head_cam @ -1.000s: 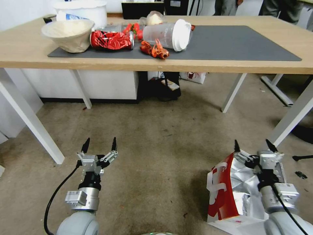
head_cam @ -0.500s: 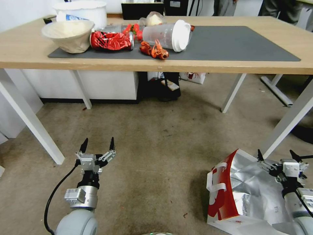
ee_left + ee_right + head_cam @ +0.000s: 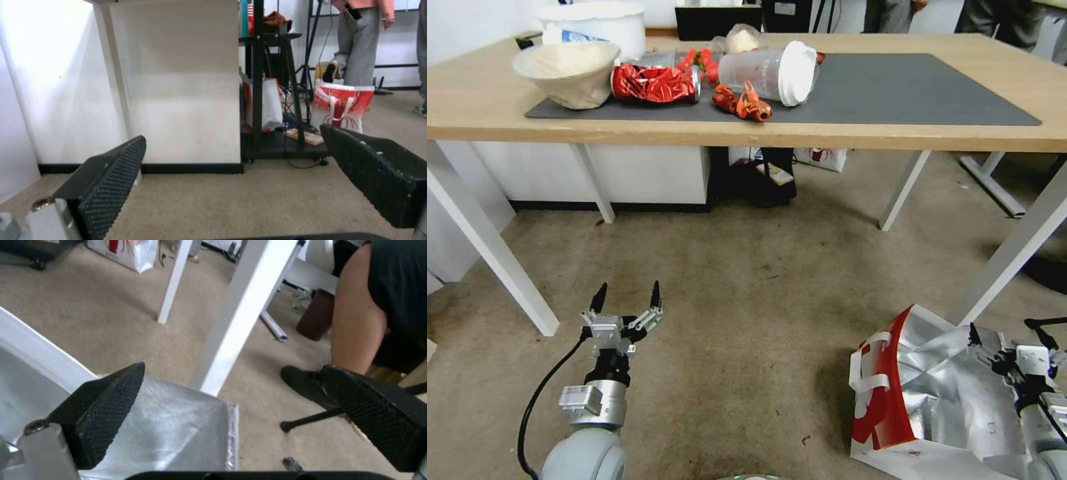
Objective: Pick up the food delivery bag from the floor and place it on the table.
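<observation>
Left gripper (image 3: pixel 627 297) hangs low over bare floor (image 3: pixel 747 293), jaws spread, nothing between them; the left wrist view confirms both pads wide apart with only carpet under them. Idle, well apart from the target.

Food delivery bag (image 3: pixel 894 400) sits on the floor at the robot's right, near a white leg of the desk (image 3: pixel 760 137). It's tipped or slumped with the mouth gaping, crumpled silver foil lining exposed, red-printed side panel facing the left arm. White strap handles (image 3: pixel 870 373) lie flat against that red panel.

Right gripper (image 3: pixel 1008 337) is over the far rim of the bag's mouth, jaws released, gripping nothing. In the right wrist view one pad sits above the foil lining (image 3: pixel 186 426), the other hangs out past the rim over carpet, so the jaws look to straddle the rim edge, not yet touching.

Handling call: thin paper plus foil, so light, soft and floppy, walls buckle under load. Foil face probably slick; paper side grips better. Looks empty inside. Best holds: the strap handles, or a pinch on the folded top rim where the layers double up. A rim pinch may tear or let the bag swing and sag, so lift slowly and keep the mouth up.
</observation>
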Controlling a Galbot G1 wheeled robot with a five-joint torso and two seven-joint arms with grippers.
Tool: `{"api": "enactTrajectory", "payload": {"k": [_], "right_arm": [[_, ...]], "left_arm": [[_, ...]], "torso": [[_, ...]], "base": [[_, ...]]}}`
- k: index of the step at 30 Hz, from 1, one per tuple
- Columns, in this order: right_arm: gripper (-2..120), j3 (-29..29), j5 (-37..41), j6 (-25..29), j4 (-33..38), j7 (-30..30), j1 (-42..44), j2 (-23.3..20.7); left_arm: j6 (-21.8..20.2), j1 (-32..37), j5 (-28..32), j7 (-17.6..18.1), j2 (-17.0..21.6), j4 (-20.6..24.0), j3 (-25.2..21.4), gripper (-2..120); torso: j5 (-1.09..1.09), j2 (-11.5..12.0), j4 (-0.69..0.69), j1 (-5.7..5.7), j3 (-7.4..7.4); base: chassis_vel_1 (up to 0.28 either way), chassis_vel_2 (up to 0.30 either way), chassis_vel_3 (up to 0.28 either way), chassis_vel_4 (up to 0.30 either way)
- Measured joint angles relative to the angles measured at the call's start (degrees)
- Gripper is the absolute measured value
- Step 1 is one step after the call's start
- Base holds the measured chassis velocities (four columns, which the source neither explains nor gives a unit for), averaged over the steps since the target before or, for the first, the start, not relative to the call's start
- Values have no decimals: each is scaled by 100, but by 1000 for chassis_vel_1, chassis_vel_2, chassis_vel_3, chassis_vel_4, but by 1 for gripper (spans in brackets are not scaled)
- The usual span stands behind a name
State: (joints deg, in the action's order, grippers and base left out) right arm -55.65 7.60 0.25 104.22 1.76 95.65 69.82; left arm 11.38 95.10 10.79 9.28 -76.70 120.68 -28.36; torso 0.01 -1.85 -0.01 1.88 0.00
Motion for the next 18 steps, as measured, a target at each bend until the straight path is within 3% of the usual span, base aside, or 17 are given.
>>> {"api": "enactTrajectory", "payload": {"k": [18], "right_arm": [[100,157,-192,69,-807,-99,-422,-55]], "left_arm": [[55,16,-21,39,-22,-46,-9,98]], "torso": [[-1,-2,1,0,0]], "base": [[0,0,0,0]]}}
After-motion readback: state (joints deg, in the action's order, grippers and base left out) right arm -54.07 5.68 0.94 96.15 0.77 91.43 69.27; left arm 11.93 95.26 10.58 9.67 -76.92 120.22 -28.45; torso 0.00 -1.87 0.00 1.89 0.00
